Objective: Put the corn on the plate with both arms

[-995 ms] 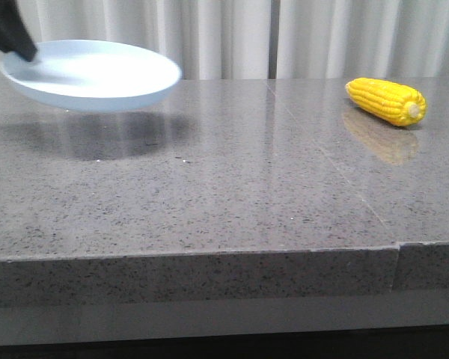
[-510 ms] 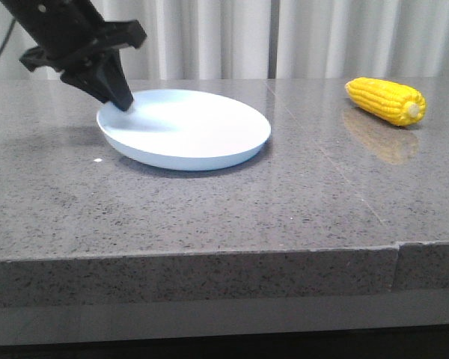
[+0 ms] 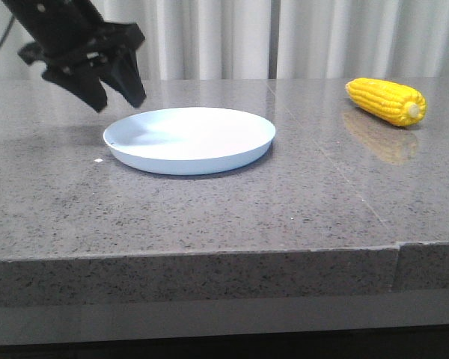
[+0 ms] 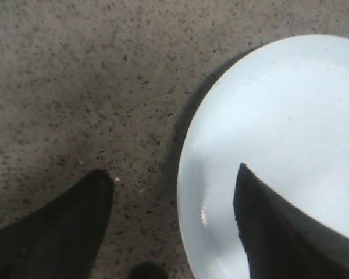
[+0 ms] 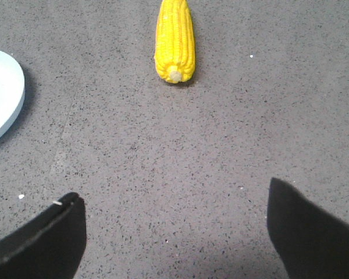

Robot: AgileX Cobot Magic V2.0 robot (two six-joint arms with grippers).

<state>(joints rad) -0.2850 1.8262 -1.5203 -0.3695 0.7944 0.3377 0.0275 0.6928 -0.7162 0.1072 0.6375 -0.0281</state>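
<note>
The pale blue-white plate [image 3: 189, 138] lies flat on the grey stone table [image 3: 224, 209], left of centre. My left gripper [image 3: 120, 101] hangs open just above the plate's left rim, with its jaws apart, one over the table and one over the plate [image 4: 279, 145]. The yellow corn [image 3: 386, 100] lies on its side at the far right of the table, stub end toward the front. In the right wrist view the corn [image 5: 175, 39] lies well ahead of my open, empty right gripper [image 5: 174, 200], and the plate's edge [image 5: 6, 99] shows at the side.
White curtains [image 3: 284, 37] hang behind the table. The table's front edge [image 3: 209, 258] runs across the lower front view, with a seam at the right. Bare stone lies between plate and corn.
The left gripper carried the plate from the upper left down onto the table, then let it go and rose slightly. The corn has not moved.
</note>
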